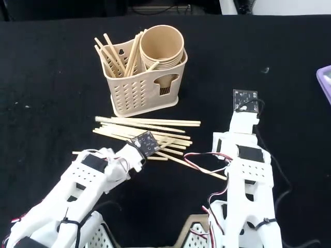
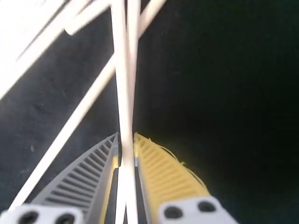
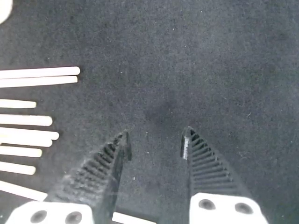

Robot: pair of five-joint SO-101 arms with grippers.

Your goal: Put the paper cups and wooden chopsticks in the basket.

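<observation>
A beige slotted basket (image 1: 142, 90) stands on the black table, holding stacked paper cups (image 1: 162, 46) and several wooden chopsticks (image 1: 111, 54). In front of it lies a loose pile of chopsticks (image 1: 155, 124). My left gripper (image 1: 147, 143) is down over the near part of this pile. In the left wrist view it (image 2: 126, 142) is shut on two chopsticks (image 2: 124, 93) that run out between its grey and yellow fingers. My right gripper (image 3: 156, 137) hangs open over bare cloth, to the right of the pile, whose chopstick ends (image 3: 28, 121) show beside it.
A purple object (image 1: 325, 80) sits at the table's right edge. A small speck (image 1: 265, 70) lies on the cloth at the right rear. The right arm (image 1: 247, 170) stands to the right of the chopstick pile.
</observation>
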